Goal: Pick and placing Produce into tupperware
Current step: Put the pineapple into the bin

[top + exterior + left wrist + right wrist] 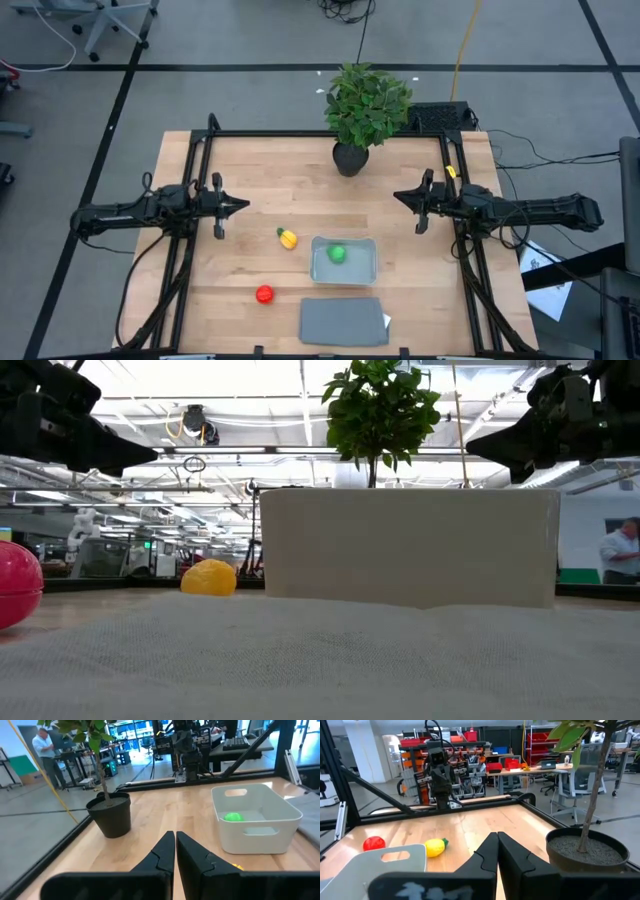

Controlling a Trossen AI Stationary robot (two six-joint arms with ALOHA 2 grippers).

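The tupperware (pixel 344 261) is a shallow opaque grey tub near the table's near edge; it also shows as tub (pixel 255 817) and tub (pixel 410 545). The round green fruit (pixel 337 254) lies inside it, seen too as green fruit (pixel 232 816). The yellow fruit with green tip (pixel 288 238) rests on the table left of the tub; yellow fruit (pixel 435 847). The red fruit (pixel 264 294) sits nearer the near edge; red fruit (pixel 374 843). My left gripper (pixel 243 206) hovers shut at the left side. My right gripper (pixel 398 196) hovers shut at the right side.
A leafy potted plant (pixel 358 115) stands at the far edge in the middle. A flat grey cloth (pixel 343 321) lies at the near edge, just in front of the tub. Bare wood lies between the two grippers. A person (pixel 47 750) stands in the room beyond.
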